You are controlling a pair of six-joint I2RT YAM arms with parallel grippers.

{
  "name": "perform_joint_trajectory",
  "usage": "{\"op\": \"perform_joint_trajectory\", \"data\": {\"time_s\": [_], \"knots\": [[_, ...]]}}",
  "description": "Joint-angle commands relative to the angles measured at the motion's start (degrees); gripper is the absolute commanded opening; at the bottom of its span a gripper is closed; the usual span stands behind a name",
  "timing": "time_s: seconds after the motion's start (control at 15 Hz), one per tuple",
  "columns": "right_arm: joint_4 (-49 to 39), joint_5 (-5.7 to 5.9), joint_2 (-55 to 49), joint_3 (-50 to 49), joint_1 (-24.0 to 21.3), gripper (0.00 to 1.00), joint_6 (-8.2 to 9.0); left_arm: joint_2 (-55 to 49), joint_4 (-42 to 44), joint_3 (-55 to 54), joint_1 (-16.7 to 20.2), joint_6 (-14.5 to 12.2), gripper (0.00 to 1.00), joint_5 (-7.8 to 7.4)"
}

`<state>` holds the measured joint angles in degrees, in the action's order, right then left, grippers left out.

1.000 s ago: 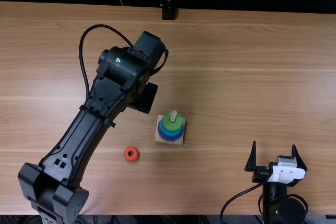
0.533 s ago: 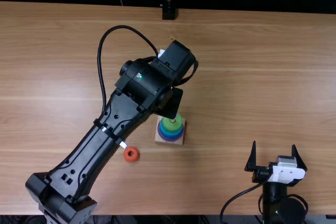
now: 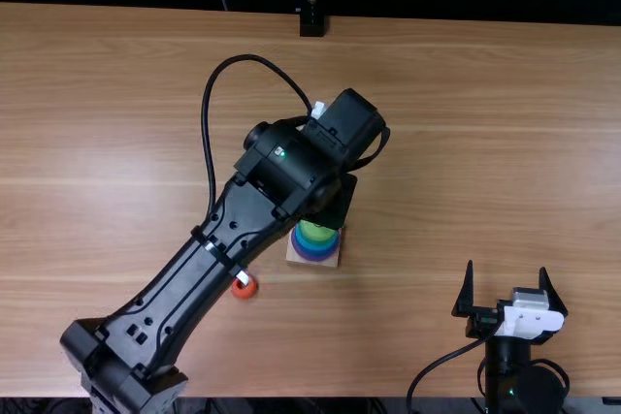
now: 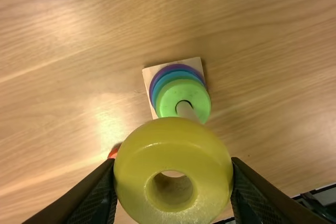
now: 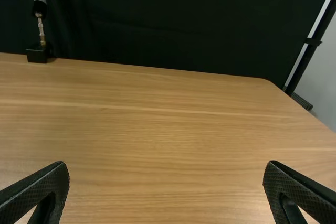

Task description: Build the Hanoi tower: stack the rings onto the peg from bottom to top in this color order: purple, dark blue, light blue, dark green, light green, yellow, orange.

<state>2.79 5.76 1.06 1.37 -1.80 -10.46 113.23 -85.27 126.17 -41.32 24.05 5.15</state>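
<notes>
1. On base (image 4: pixel 149 75), around peg (image 4: pixel 187 112): purple (image 4: pixel 176 67), blue (image 4: pixel 161 84), lt grn (image 4: pixel 169 98) on top. Dk grn can't be made out; prob. hidden under lt grn, so likely 5 of 7 done.
2. L grip (image 4: pixel 173 161): closed on yellow (image 4: pixel 173 153), held near peg, not on it. That's next, needs centring over peg, then lowering.
3. Orange (image 3: pixel 251 290): on table (image 3: pixel 427 181), apart from base; goes last.
4. R grip (image 5: pixel 167 166): wide, nothing held.
5. Left: approx. 2 rings, yellow then orange.
</notes>
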Motion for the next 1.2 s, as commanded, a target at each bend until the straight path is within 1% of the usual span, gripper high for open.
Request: {"op": "perform_joint_trajectory", "data": {"time_s": [0.0,0.33,0.47,0.93,1.0,1.07,1.13], "knots": [[-0.19,-0.27,-1.06,-0.49,-0.22,1.0,0.02,2.26,0.06,1.8,-0.69,0.84,0.0,0.02],[-0.19,-0.27,-1.06,-0.49,-0.31,1.0,0.02,4.02,0.16,1.89,-2.27,0.94,0.0,0.02],[-0.19,-0.27,-1.06,-0.49,-0.31,1.0,0.02,5.6,0.06,1.89,-2.62,1.68,0.0,0.02],[-0.19,-0.27,-1.06,-0.49,-0.31,1.0,0.02,5.77,0.06,0.92,-2.45,1.79,0.0,-0.19],[-0.19,-0.27,-1.06,-0.49,-0.31,1.0,0.02,5.77,0.06,0.83,-2.19,1.79,0.11,-0.4],[-0.19,-0.27,-1.06,-0.49,-0.31,1.0,0.02,5.77,0.06,0.83,-2.01,1.79,0.41,-0.51],[-0.19,-0.27,-1.06,-0.49,-0.31,1.0,0.02,5.77,0.06,0.48,-1.92,1.79,0.75,-0.51]]}}
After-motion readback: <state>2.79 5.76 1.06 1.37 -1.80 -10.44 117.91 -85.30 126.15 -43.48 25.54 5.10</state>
